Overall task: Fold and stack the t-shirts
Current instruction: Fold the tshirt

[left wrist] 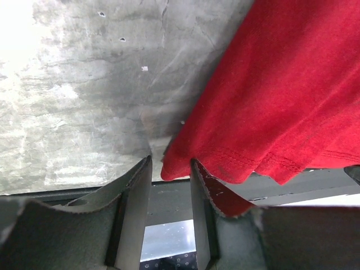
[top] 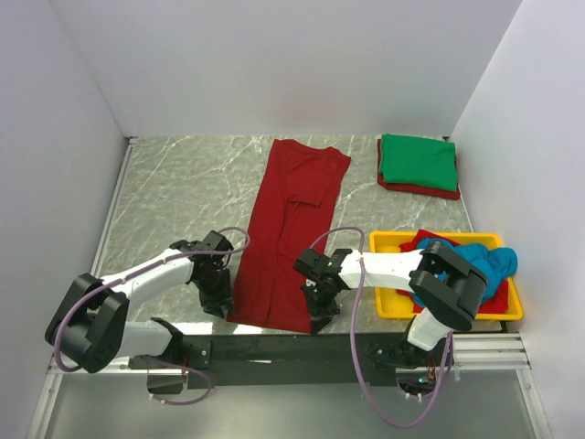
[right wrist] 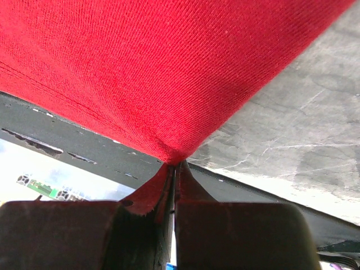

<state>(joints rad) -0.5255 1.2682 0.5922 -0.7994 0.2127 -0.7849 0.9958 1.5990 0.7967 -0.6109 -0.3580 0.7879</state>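
Observation:
A dark red t-shirt (top: 291, 229), folded lengthwise into a long strip, lies on the table from the back to the near edge. My right gripper (top: 322, 315) is shut on its near right corner (right wrist: 174, 154), pinched between the fingertips (right wrist: 181, 171). My left gripper (top: 217, 297) is at the near left corner. Its jaws stand apart, and the hem corner (left wrist: 171, 169) lies just at the fingertips (left wrist: 198, 169) in the left wrist view. A green folded shirt (top: 418, 160) lies on a dark red folded one (top: 420, 190) at the back right. A teal blue shirt (top: 484, 261) is crumpled in the tray.
A yellow plastic tray (top: 388, 242) stands at the near right and holds the teal shirt and some red cloth (top: 422, 240). White walls close in the table on three sides. The dark near table edge (left wrist: 169, 194) runs just below both grippers.

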